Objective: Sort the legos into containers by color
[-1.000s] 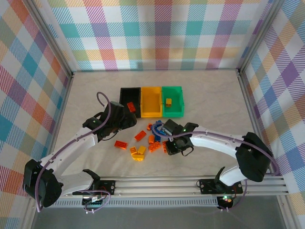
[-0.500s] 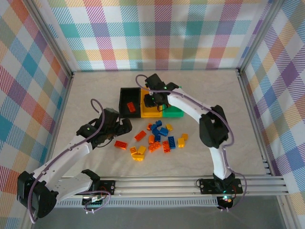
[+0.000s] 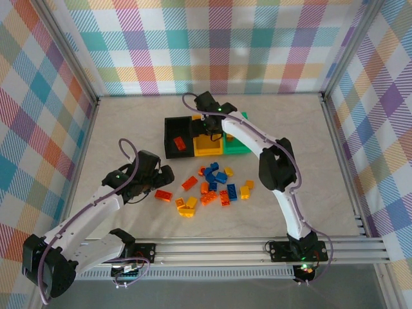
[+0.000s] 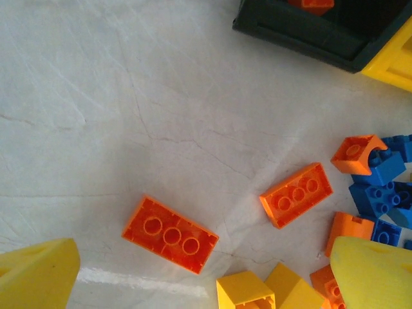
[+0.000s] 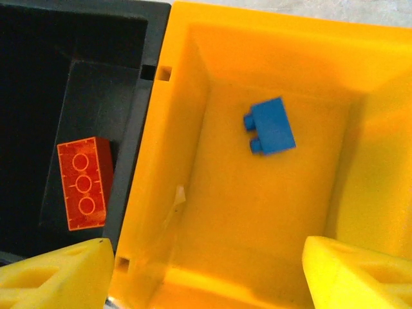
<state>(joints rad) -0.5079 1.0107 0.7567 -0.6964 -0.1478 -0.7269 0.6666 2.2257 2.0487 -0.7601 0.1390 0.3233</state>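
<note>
1. top external: the black bin [image 3: 172, 132], yellow bin [image 3: 207, 149] and green bin [image 3: 239, 148] stood joined in a row at the middle of the table [image 3: 129, 129]. a red-orange brick [image 3: 181, 144] lay inside the black bin. the right gripper [image 3: 212, 132] hung over the yellow bin, its arm crossing above the green bin; from here i could not tell how its jaws stood. the loose legos [image 3: 215, 187], blue, orange and yellow mixed, lay scattered on the table on the near side of the bins. the left gripper [image 3: 164, 177] was low at the left edge of that scatter, near a lone orange brick [image 3: 163, 195].

2. left wrist: the left gripper [image 4: 203, 257] had its jaws spread wide with nothing between them, one yellow fingertip [image 4: 35, 273] in each lower corner. the lone orange brick [image 4: 170, 234] lay flat, studs down, on the table between the fingers, apart from both. a second orange brick [image 4: 296, 194] lay to its right, blue bricks [image 4: 380, 187] beyond it, and yellow bricks [image 4: 257, 290] at the bottom edge. the black bin [image 4: 309, 32] was at the top right.

3. right wrist: the right gripper [image 5: 206, 270] was wide apart and empty above the yellow bin [image 5: 257, 212]. a blue brick [image 5: 270, 127] lay on that bin's floor. the red-orange brick [image 5: 84, 183] lay in the black bin [image 5: 96, 96] alongside.
</note>
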